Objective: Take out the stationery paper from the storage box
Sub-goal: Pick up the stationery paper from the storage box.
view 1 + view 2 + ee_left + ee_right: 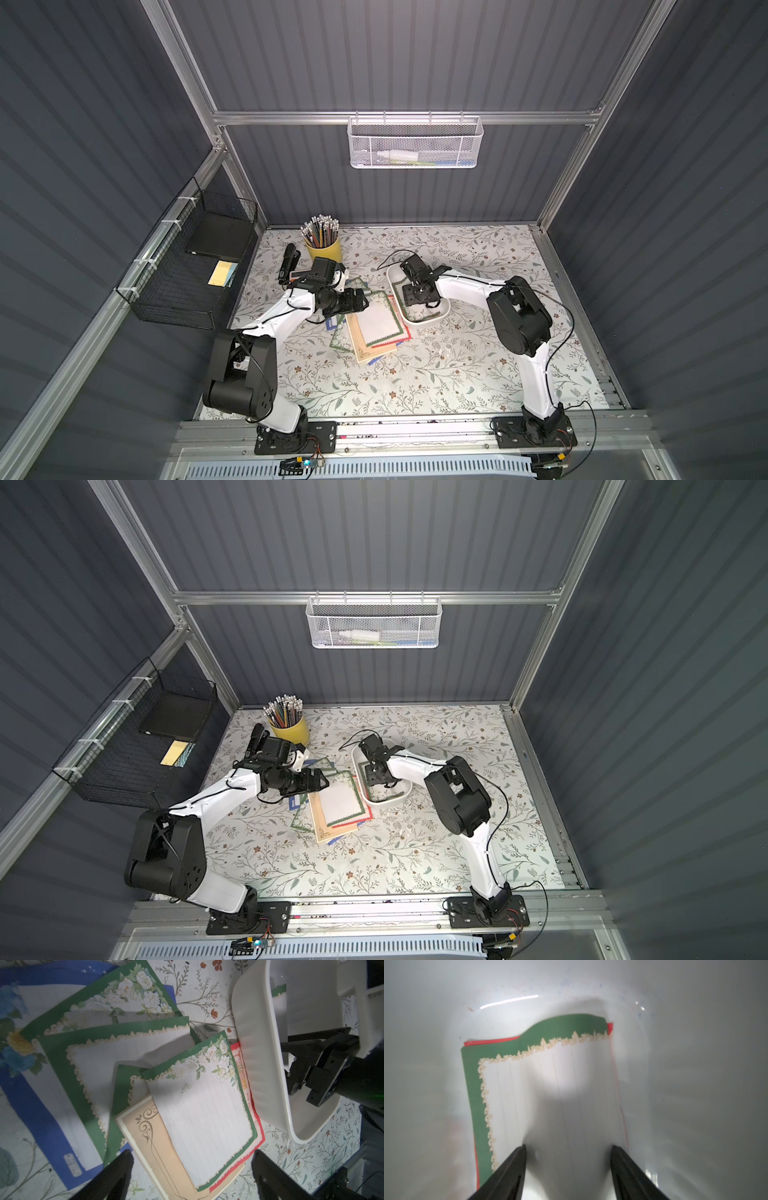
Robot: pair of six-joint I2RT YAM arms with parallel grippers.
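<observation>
The storage box is a shallow white tray right of the table's centre. Inside it lies stationery paper: a green-bordered sheet on top of a red-edged one. My right gripper reaches down into the box. Its jaws stand apart, and both tips rest on that sheet, which bows up between them. Left of the box, a fanned pile of stationery paper lies on the table, with green, red, tan and blue borders. My left gripper hovers open over the pile and holds nothing.
A yellow cup of pencils and a black tool stand at the back left. A black wire basket with a yellow pad hangs on the left wall. A white mesh basket hangs on the back wall.
</observation>
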